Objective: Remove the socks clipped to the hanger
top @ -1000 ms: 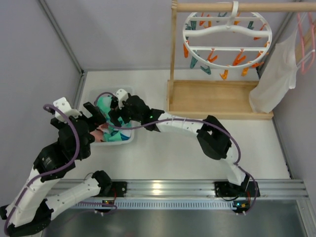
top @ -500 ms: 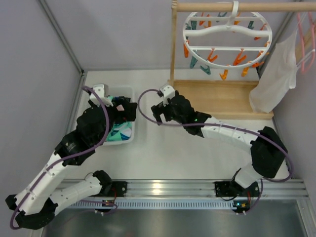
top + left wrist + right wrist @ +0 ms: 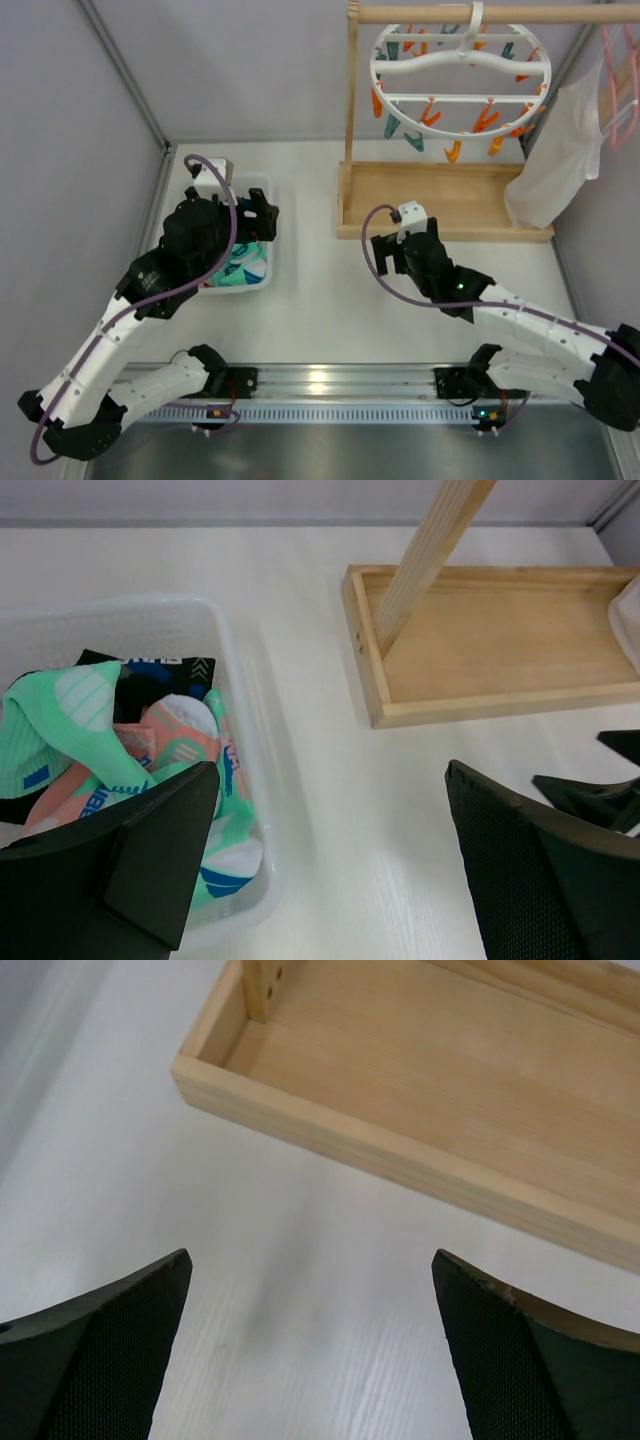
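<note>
The white round hanger (image 3: 460, 68) hangs from the wooden rail at the top, with orange and teal clips dangling and no socks on it. The socks (image 3: 240, 268), teal, pink-salmon and one black, lie piled in the white basket (image 3: 252, 184); they also show in the left wrist view (image 3: 95, 735). My left gripper (image 3: 262, 218) is open and empty above the basket's right rim (image 3: 240, 680), its jaws wide apart (image 3: 330, 855). My right gripper (image 3: 386, 254) is open and empty (image 3: 310, 1345) over bare table, just in front of the wooden base's near left corner.
The wooden stand base (image 3: 440, 200) with its upright post (image 3: 351, 90) sits at the back; it shows in both wrist views (image 3: 500, 640) (image 3: 450, 1070). A pink hanger with a white garment (image 3: 560, 150) hangs at the right. Grey walls enclose the table.
My right arm has pulled out of the basket and swung right to the front of the wooden base. My left arm has shifted right over the basket's right rim.
</note>
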`<action>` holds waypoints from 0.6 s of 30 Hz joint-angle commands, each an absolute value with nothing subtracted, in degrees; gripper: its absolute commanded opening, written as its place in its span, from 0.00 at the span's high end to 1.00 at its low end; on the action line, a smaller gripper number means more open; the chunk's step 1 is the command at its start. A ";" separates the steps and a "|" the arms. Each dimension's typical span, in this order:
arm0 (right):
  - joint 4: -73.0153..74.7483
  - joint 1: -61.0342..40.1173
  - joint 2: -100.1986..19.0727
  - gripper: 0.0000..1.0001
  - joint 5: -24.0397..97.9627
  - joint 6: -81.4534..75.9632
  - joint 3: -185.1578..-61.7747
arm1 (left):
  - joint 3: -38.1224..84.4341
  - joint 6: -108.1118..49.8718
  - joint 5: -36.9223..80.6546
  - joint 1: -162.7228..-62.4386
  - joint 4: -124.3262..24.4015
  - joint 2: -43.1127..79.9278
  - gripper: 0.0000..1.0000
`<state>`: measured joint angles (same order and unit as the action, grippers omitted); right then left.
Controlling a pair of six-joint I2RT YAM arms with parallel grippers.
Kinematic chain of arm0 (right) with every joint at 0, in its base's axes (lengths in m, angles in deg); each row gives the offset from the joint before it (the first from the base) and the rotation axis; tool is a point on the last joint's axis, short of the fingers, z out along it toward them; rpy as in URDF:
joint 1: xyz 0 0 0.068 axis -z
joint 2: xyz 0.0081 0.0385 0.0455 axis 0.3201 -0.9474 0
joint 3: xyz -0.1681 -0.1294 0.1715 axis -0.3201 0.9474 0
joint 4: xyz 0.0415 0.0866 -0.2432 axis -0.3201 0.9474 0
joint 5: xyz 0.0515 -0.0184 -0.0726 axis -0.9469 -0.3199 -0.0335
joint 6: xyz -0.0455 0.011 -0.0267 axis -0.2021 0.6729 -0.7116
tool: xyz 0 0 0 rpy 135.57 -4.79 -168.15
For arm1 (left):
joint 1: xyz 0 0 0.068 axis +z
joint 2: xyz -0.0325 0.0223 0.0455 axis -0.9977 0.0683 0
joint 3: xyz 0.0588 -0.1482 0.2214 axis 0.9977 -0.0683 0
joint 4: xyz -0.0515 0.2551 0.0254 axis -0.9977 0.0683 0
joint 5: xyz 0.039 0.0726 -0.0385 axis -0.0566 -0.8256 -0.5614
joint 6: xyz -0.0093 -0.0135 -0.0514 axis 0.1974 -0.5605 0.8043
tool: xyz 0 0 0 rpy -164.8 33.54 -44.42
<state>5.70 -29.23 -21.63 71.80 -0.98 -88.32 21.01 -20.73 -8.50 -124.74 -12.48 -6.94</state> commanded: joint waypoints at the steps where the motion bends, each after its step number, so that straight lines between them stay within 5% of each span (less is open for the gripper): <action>1: 10.28 -28.62 -10.83 0.01 79.75 3.18 -85.81 | 20.17 -24.00 -8.45 -124.49 -9.72 -6.98 0.02; 18: 38.06 -24.49 10.02 0.01 91.53 4.86 -92.83 | 6.27 -22.86 -23.30 -124.05 -9.63 -19.20 0.02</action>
<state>32.70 -25.27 8.38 87.69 5.90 -89.13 7.30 -23.27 -19.17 -124.65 -8.40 -18.80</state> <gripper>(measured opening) 0.993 0.985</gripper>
